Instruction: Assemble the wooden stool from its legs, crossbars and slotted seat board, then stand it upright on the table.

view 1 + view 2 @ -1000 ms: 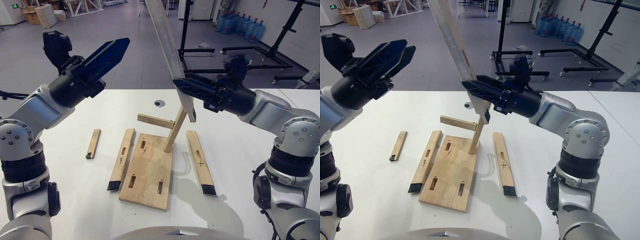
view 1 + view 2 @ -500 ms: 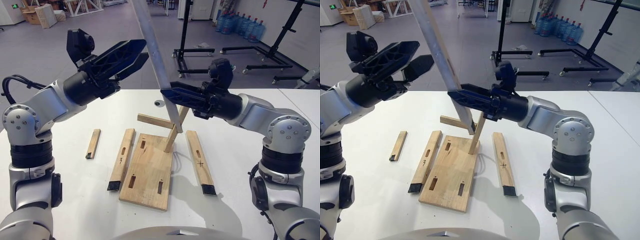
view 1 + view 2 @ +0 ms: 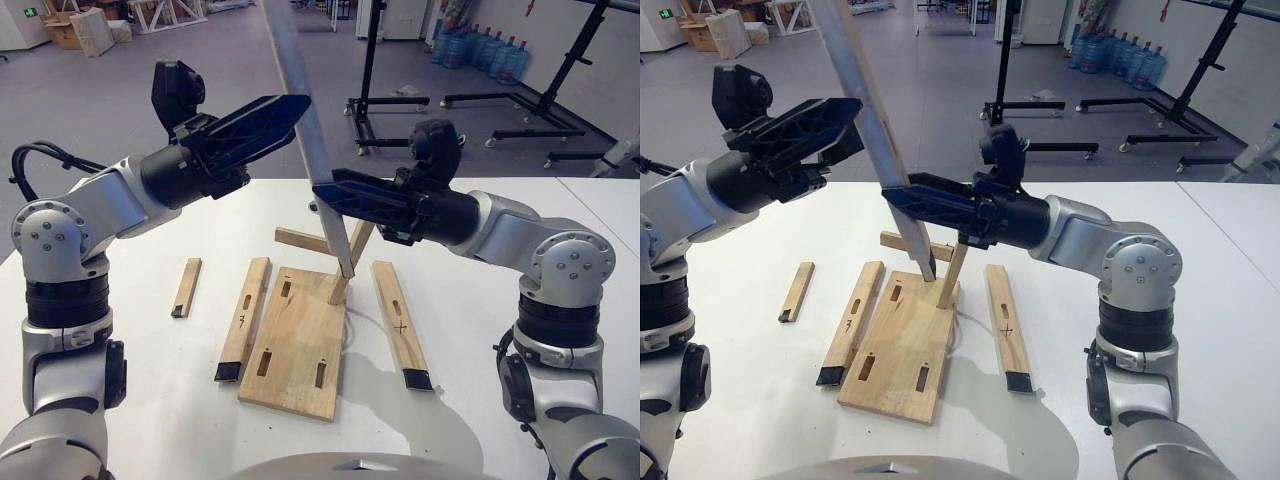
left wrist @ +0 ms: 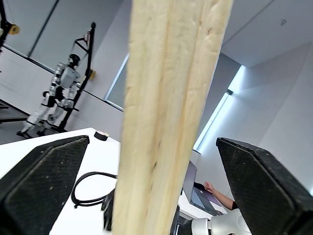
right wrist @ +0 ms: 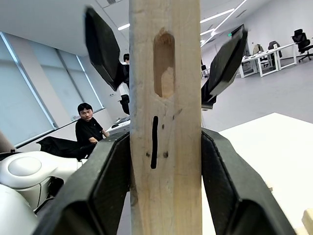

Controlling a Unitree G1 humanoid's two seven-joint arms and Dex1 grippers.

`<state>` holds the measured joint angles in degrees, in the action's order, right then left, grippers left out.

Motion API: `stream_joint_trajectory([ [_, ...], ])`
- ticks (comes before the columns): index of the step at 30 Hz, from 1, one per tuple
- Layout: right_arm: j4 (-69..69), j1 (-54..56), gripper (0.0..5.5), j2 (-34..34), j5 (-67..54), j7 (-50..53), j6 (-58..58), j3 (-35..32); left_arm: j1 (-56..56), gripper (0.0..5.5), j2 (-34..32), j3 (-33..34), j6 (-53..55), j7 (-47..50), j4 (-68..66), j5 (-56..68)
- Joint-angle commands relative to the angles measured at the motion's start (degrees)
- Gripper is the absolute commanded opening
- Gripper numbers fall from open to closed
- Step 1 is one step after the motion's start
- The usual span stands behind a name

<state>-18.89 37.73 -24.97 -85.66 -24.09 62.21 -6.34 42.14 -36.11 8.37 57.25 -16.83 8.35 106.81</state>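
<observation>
My right gripper [image 3: 325, 192] is shut on a long wooden leg [image 3: 336, 228] that slants up and away over the table. The leg's lower end hangs just above the far end of the slotted seat board [image 3: 296, 345]. My left gripper [image 3: 298, 105] is open, higher up, its fingers [image 4: 46, 181] standing apart on either side of the same leg [image 4: 166, 112]. In the right wrist view both pads [image 5: 105, 191] press the leg [image 5: 166, 122]. Another leg [image 3: 352, 258] stands tilted in the board, with a crossbar [image 3: 300, 241] jutting from it.
Two more legs lie flat on the white table, one [image 3: 245, 315] left of the board and one [image 3: 400, 322] right of it. A short crossbar [image 3: 186, 286] lies farther left. Black metal racks [image 3: 450, 100] stand on the floor beyond the table's far edge.
My right gripper has carried the long leg leftward and lowered its end toward the board. My left gripper has swung right until its open fingers straddle the leg.
</observation>
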Motion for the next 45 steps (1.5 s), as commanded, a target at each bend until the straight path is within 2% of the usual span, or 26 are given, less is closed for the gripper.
stream_joint_trajectory([
  [1, -1.6, -0.7, 2.01, 0.1, -0.7, 0.2, -0.4, 1.3, 3.2, 4.77, 0.2, -1.4, 1.9, -0.3, -1.3, 0.5],
  [18, -1.6, -1.0, 2.01, 1.0, -0.3, 1.5, -2.1, 3.1, 5.1, 4.77, 0.4, -1.5, 4.1, 0.3, -5.3, 2.3],
  [29, -2.1, -1.6, 2.01, 1.1, -0.8, 2.7, -2.9, 3.6, 3.0, 2.94, 0.2, -1.3, 4.3, -0.2, -4.3, 0.9],
  [34, -2.4, -2.0, 2.01, 0.9, -0.3, 2.5, -3.0, 3.8, 2.9, 2.28, 0.7, -1.1, 3.7, 0.1, -4.0, 0.8],
  [41, -2.7, -2.6, 2.01, 0.4, 0.9, 1.9, -3.0, 4.5, 3.0, 2.22, 1.4, -0.1, 2.7, 1.0, -4.1, 0.3],
  [42, -2.9, -2.8, 2.38, 0.0, 1.0, 1.5, -2.4, 5.1, 2.8, 2.22, 1.5, 0.1, 2.5, 1.1, -4.0, -0.2],
  [45, -4.6, -4.2, 2.91, -1.4, 0.8, 0.1, -1.3, 6.4, 1.9, 2.02, 1.6, 0.7, 2.3, 0.8, -3.8, -1.8],
])
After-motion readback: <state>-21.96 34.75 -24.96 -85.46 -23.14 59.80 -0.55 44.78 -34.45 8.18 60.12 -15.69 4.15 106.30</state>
